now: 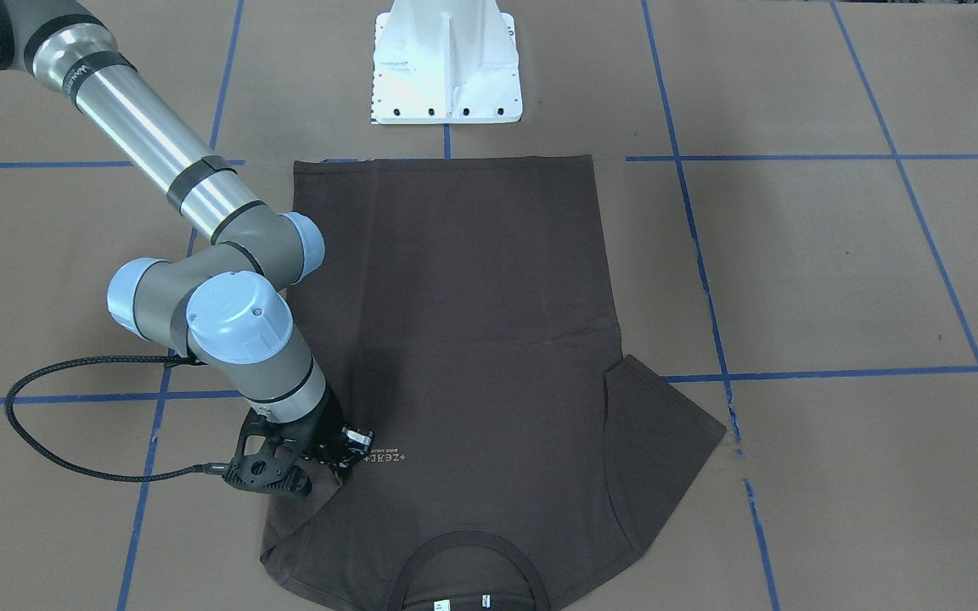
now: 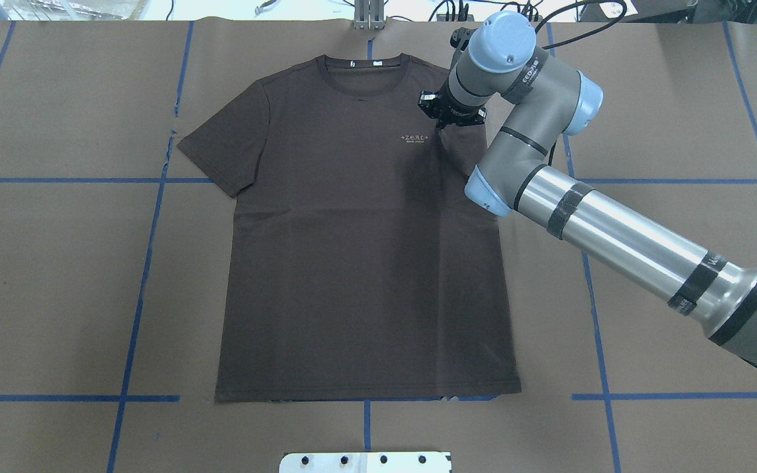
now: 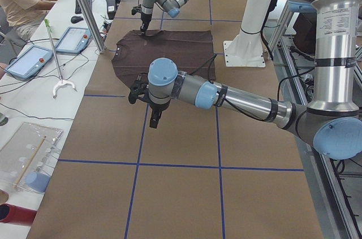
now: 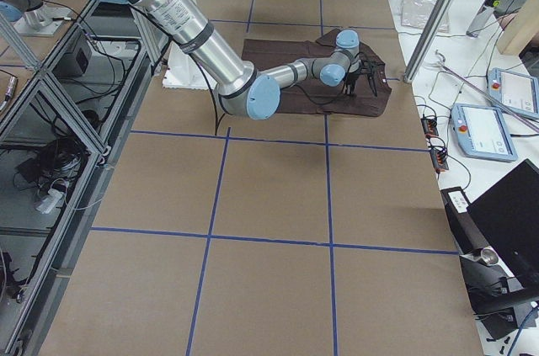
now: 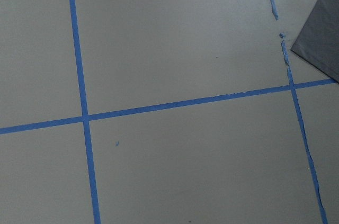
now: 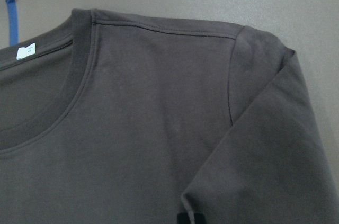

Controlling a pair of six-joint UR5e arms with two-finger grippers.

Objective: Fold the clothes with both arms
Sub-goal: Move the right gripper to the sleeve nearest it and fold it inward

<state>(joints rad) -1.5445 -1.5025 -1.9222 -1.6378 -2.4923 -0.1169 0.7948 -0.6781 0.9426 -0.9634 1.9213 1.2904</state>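
Brown cotton T-shirt (image 2: 352, 263) lies flat in the middle of the table (image 2: 56, 295), collar (image 2: 365, 75) toward the operators' edge. Overhead I see the right gripper (image 2: 445, 123) down beside the logo (image 2: 416, 138). Its wrist camera shows the sleeve (image 6: 265, 144) doubled over and pinched there. The left gripper (image 3: 155, 120) shows only side-on, above bare table and empty, so I can't tell whether it's open.
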